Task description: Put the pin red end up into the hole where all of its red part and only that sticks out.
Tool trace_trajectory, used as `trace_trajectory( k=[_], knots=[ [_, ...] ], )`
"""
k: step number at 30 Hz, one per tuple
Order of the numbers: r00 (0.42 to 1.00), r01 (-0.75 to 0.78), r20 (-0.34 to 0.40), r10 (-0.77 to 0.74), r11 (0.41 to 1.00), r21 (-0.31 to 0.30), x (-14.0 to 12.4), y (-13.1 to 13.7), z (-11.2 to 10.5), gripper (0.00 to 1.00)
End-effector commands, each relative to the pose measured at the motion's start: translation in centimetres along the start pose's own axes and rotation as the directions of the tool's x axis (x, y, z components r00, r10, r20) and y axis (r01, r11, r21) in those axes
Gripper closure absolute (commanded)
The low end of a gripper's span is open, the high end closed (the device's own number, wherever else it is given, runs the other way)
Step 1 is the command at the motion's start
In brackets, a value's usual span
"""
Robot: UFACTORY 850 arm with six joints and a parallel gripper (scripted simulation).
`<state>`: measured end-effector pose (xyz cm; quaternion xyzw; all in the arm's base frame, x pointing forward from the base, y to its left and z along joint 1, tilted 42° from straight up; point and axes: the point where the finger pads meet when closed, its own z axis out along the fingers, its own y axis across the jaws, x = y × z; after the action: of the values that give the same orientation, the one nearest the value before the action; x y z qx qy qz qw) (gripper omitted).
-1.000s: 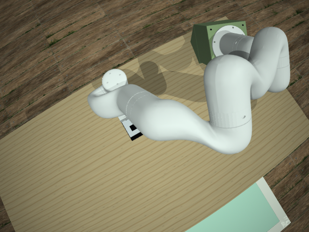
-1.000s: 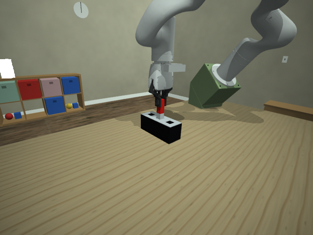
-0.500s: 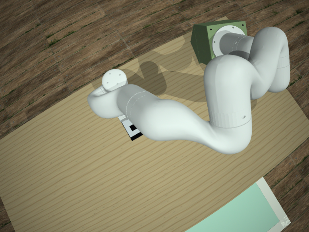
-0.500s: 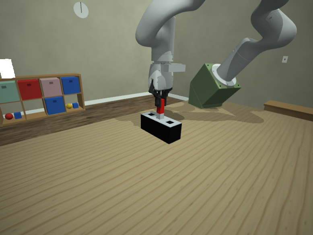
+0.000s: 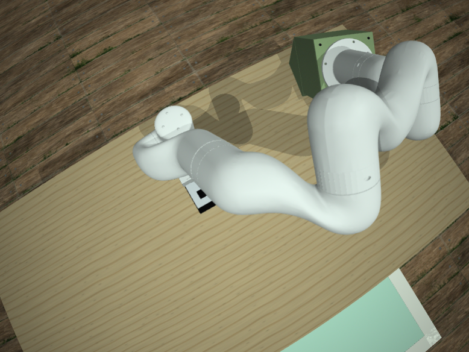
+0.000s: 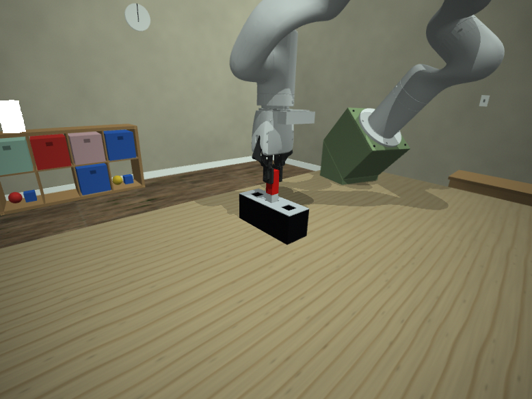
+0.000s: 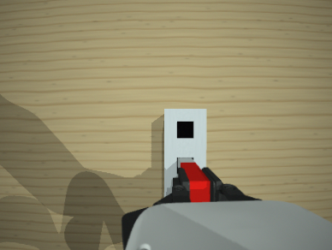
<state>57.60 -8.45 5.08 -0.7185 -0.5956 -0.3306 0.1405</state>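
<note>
A black block (image 6: 273,217) with a pale grey top and three square holes lies on the wooden table. In the overhead view only its end (image 5: 199,196) shows under the arm. The pin (image 6: 272,187) stands upright in the middle hole, red end up. A short grey strip of it shows between the red part and the block's top. My gripper (image 6: 272,165) is straight above the block and shut on the pin's red end. In the wrist view the red end (image 7: 194,181) sits between my fingers, with an empty hole (image 7: 185,129) beyond it. The two outer holes are empty.
The arm's green base (image 6: 360,147) stands behind the block to the right. A shelf with coloured bins (image 6: 68,160) stands by the far wall at the left. A pale green mat (image 5: 363,322) lies off the table's near corner in the overhead view.
</note>
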Motion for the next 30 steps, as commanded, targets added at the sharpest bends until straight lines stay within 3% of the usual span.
trace_trajectory(
  k=[1, 30],
  knots=[
    [1.000, 0.000, 0.000, 0.000, 1.000, -0.002, -0.01, 0.08, -0.07, 1.00],
    [1.000, 0.000, 0.000, 0.000, 1.000, -0.002, -0.02, 0.03, 0.33, 1.00]
  ],
)
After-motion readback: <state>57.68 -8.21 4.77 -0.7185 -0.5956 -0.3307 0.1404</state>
